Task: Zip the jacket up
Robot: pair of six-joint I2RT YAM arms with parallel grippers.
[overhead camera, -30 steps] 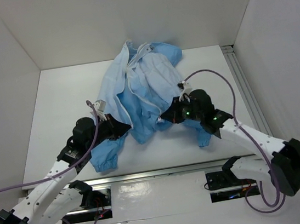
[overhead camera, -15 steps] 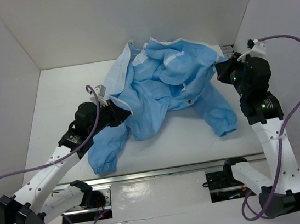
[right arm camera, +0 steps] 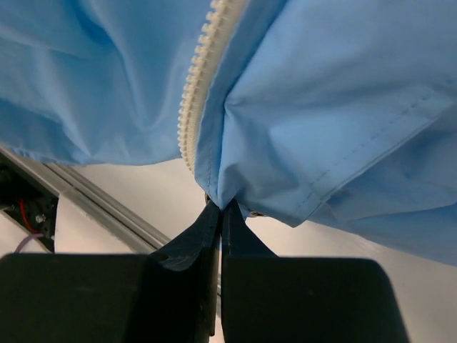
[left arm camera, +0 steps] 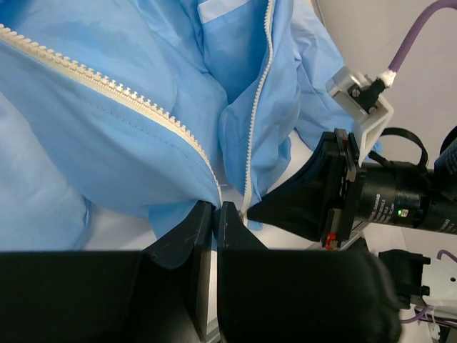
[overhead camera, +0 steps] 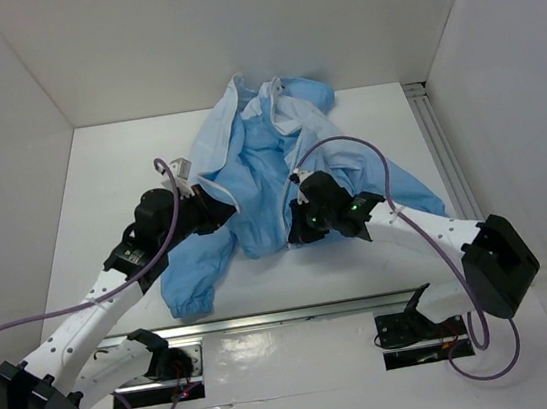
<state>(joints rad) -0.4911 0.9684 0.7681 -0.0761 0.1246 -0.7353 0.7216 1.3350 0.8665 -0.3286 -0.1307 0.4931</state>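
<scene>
In the middle of the white table (overhead camera: 98, 177), the light-blue jacket (overhead camera: 257, 156), front open, collar at the far side, hem near. At the hem, left gripper (left arm camera: 216, 207) squeezed tight on the bottom corner of one zipper edge (left arm camera: 128, 100). Just to the right, right gripper (right arm camera: 220, 209) squeezed tight on the bottom of the other zipper edge (right arm camera: 194, 114). One cuff (overhead camera: 187, 299) near, on the left.
</scene>
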